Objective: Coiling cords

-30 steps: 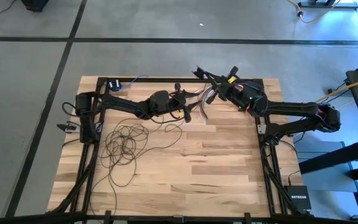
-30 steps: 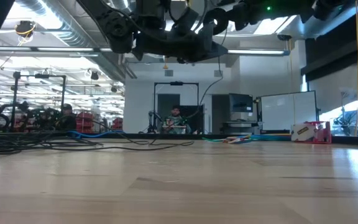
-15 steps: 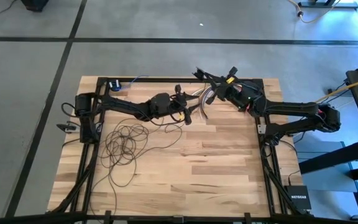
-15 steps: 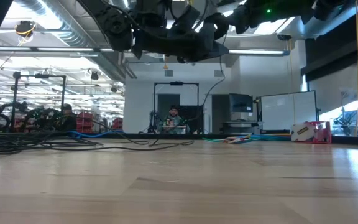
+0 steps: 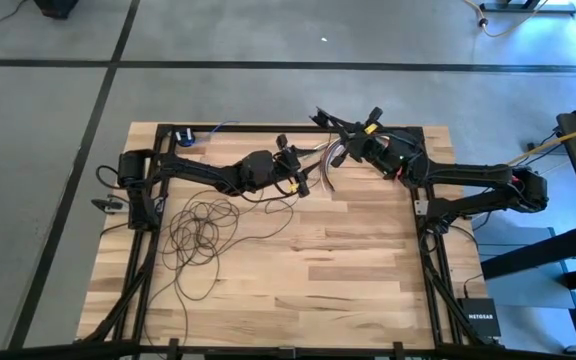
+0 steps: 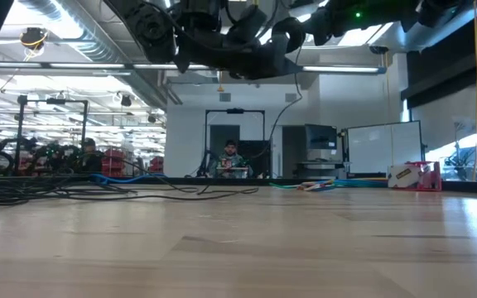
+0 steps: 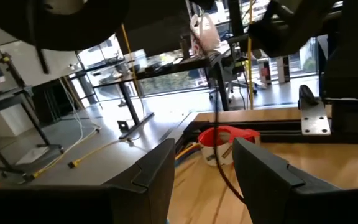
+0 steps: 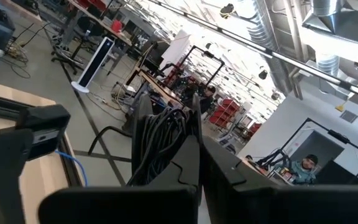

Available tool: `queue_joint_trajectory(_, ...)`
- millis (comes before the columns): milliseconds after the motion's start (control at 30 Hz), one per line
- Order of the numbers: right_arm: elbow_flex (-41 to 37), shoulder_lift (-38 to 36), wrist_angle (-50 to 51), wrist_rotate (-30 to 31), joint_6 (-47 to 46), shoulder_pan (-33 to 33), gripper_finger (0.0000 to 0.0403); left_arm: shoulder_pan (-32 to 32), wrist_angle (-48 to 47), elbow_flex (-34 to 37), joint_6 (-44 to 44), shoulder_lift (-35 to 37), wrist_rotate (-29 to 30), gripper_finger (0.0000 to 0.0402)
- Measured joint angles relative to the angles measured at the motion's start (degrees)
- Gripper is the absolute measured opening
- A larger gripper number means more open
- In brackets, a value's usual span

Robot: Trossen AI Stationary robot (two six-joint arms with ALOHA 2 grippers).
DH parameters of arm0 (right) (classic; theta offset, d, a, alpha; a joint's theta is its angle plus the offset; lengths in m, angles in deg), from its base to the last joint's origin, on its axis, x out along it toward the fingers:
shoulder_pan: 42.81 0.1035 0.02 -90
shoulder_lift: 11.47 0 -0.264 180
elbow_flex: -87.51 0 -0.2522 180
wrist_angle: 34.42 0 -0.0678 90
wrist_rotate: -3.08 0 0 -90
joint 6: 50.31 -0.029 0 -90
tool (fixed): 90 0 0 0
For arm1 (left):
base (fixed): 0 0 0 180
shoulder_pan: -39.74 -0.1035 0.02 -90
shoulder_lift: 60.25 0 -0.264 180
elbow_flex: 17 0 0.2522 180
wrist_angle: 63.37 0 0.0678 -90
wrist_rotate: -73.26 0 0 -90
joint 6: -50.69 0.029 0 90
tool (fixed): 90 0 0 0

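High view: cords (image 5: 200, 232) beside left claw (image 5: 298, 172)

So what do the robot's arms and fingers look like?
Both arms are dark, almost black, jointed and chunky, with thin cables running along them. The right arm carries small yellow and red bits near its wrist. Each tool has two flat, dark, blocky fingers.
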Motion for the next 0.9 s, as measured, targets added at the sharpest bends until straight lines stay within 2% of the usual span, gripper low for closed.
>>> queue_joint_trajectory(200,0.00,0.00,-0.02,-0.08,-0.83,0.01,0.0009,-0.05,0.14,0.00,-0.67,0.00,-0.69,0.0153)
queue_joint_trajectory(267,0.00,0.00,-0.04,-1.82,-1.86,0.02,0.0009,-0.32,0.05,0.00,-0.85,0.00,-0.83,0.0142)
queue_joint_trajectory(367,0.00,0.00,-0.02,-4.05,-2.91,0.02,0.0009,-0.72,-0.07,0.00,-0.90,0.00,-0.78,0.0111)
queue_joint_trajectory(533,0.00,0.00,-0.02,-4.95,-4.18,0.05,0.0009,-0.68,-0.13,0.00,2.32,0.00,-0.76,0.0026)
queue_joint_trajectory(600,0.00,0.00,-0.06,-7.05,-5.17,0.04,0.0009,-0.67,-0.17,0.00,2.96,0.00,-0.86,0.0008)
queue_joint_trajectory(900,0.00,-0.02,-0.96,-15.34,-10.12,0.07,0.0009,-2.70,-2.51,0.00,3.13,0.00,-0.82,0.0005)
